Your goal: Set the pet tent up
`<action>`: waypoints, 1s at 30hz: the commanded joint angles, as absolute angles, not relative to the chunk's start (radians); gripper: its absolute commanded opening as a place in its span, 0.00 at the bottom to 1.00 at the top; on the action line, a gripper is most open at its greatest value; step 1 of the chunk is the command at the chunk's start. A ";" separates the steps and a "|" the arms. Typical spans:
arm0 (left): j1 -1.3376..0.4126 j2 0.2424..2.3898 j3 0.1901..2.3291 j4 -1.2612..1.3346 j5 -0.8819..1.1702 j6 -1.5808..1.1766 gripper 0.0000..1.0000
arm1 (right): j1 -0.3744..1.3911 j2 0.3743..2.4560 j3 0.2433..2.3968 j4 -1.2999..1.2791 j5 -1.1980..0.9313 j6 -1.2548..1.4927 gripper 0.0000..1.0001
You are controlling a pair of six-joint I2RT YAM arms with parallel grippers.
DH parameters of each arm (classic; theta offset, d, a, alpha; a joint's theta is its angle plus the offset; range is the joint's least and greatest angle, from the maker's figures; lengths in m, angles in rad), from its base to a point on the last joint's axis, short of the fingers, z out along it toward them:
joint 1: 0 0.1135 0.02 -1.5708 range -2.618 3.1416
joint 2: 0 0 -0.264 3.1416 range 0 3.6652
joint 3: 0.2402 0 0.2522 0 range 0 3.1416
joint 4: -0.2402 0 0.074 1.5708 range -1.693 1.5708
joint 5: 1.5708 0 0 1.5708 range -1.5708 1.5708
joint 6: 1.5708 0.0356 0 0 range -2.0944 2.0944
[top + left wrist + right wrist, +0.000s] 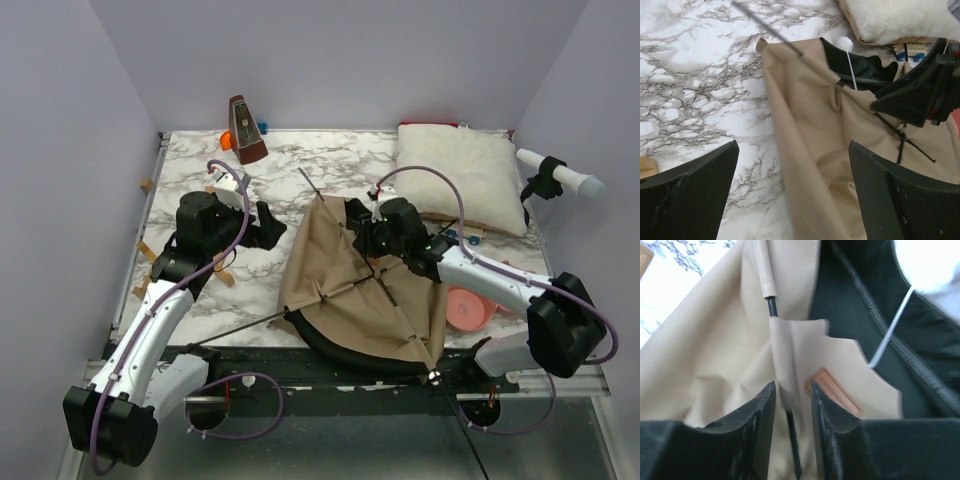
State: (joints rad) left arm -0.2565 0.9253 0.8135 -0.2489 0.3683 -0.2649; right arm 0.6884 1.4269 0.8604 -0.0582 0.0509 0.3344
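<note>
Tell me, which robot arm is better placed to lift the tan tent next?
Right, probably: the right gripper straddles a pole sleeve of the tan fabric pet tent. The left gripper hovers open beside it, over the marble table.

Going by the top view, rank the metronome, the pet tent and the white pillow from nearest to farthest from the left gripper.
1. pet tent, just to the right of the left gripper.
2. metronome, at the table's far edge.
3. white pillow, in the far right corner.

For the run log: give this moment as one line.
pet tent: collapsed on table | left end effector: open, empty, at tent edge | right end effector: narrow around pole sleeve, grip unclear
</note>
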 commanded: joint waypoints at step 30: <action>-0.264 0.858 0.841 -0.280 0.252 -0.215 0.99 | 0.741 2.172 1.763 -0.155 0.030 0.093 0.51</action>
